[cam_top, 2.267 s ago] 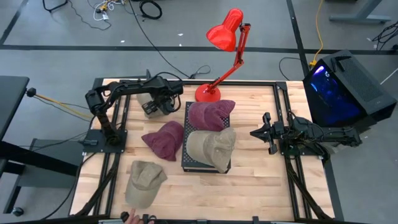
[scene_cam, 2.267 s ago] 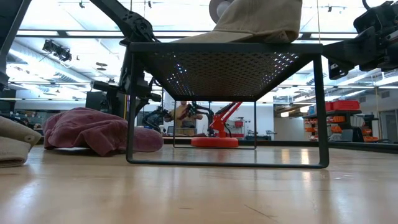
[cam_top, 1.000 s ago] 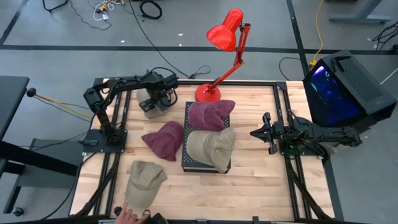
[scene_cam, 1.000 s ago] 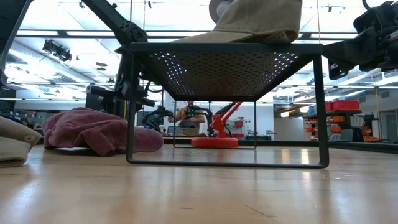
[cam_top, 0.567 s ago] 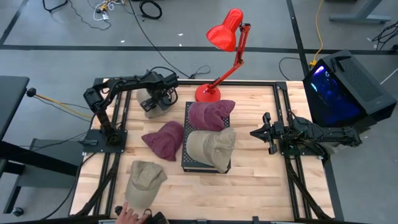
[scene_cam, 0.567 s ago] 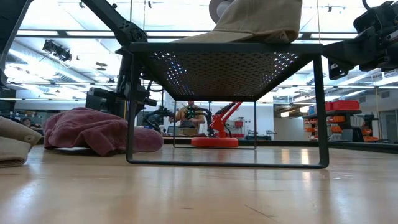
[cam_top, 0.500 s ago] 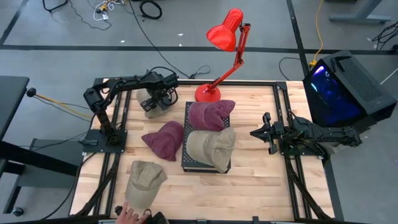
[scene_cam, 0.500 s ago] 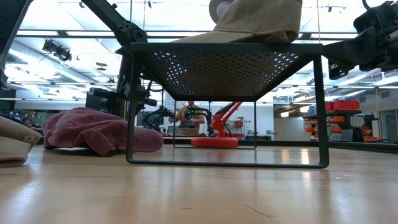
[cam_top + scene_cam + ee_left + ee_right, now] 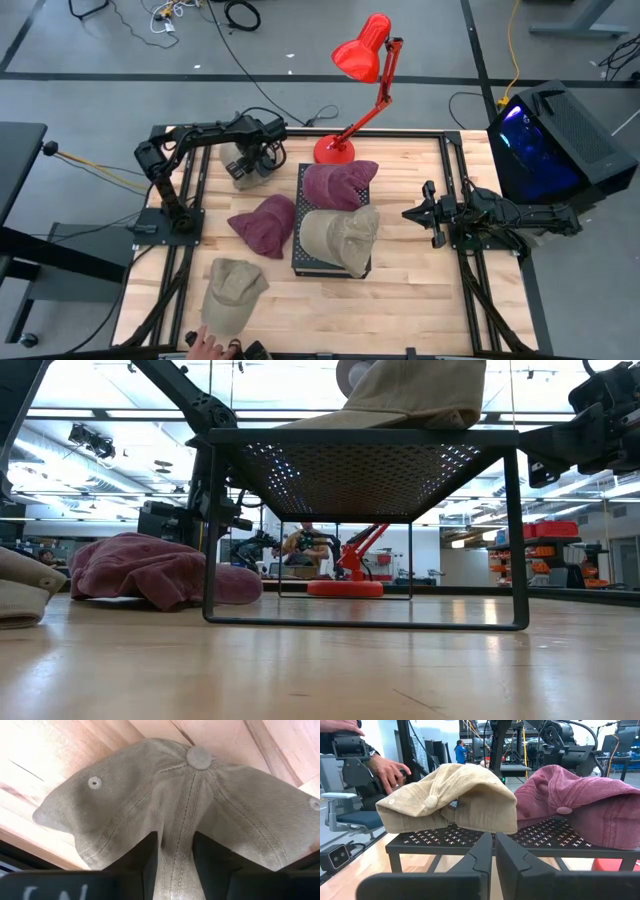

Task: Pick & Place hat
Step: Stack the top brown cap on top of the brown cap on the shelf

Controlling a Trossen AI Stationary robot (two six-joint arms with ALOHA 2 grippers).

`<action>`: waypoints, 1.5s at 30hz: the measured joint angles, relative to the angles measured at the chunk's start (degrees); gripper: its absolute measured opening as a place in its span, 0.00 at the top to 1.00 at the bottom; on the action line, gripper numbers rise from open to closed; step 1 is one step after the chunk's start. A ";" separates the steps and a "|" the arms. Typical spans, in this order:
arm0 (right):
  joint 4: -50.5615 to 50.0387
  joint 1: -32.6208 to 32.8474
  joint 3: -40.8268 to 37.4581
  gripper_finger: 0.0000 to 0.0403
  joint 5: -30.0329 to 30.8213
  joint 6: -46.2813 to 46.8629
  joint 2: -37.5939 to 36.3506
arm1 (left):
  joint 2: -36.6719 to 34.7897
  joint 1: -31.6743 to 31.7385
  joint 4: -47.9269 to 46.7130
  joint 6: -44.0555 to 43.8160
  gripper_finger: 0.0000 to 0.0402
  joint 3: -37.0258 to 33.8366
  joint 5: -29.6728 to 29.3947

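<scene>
My left gripper (image 9: 252,160) is at the table's far left, not yet shut on a beige cap (image 9: 237,166), which fills the left wrist view (image 9: 150,790). A black mesh rack (image 9: 300,262) mid-table carries a maroon cap (image 9: 340,185) and a beige cap (image 9: 340,236), both seen in the right wrist view (image 9: 560,795) (image 9: 455,795). A second maroon cap (image 9: 265,222) lies on the wood left of the rack. Another beige cap (image 9: 232,290) lies by the near edge. My right gripper (image 9: 415,213) waits right of the rack, shut (image 9: 494,837). My left gripper is closing on a fold of the beige cap's crown (image 9: 175,827), just below the top button (image 9: 199,757), between its two fingers (image 9: 142,860). The fingers come from above, pointing down. The cloth rises as a ridge between them and spreads out over the wood.
A red desk lamp (image 9: 350,90) stands at the far edge behind the rack. A person's hand (image 9: 205,345) is at the near edge beside the beige cap, and it also shows in the right wrist view (image 9: 387,770). Bare wood (image 9: 400,300) lies near and right of the rack.
About two seconds ago my left gripper, open over the beige cap, shifted a little toward the table's left edge; in the last second it has kept still. A person's hand has come further into view at the near edge.
</scene>
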 joint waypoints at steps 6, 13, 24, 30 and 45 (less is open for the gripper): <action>-0.02 -0.02 0.00 0.93 -0.02 0.00 0.00 | 0.00 0.00 -0.02 -0.02 0.72 0.00 0.02; -0.01 -0.02 0.00 0.93 0.00 0.00 0.00 | 0.00 0.00 -0.02 -0.02 0.75 0.00 0.02; -0.01 -0.01 0.00 0.93 0.00 0.00 0.00 | 0.00 0.00 -0.22 -0.04 0.83 0.00 0.02; 0.01 -0.02 0.00 0.93 0.00 0.00 0.00 | 0.00 0.00 -0.22 -0.07 0.88 0.00 0.04; -0.02 -0.02 0.00 0.93 -0.01 0.00 0.00 | -0.02 0.00 -0.57 -1.57 0.98 0.00 0.07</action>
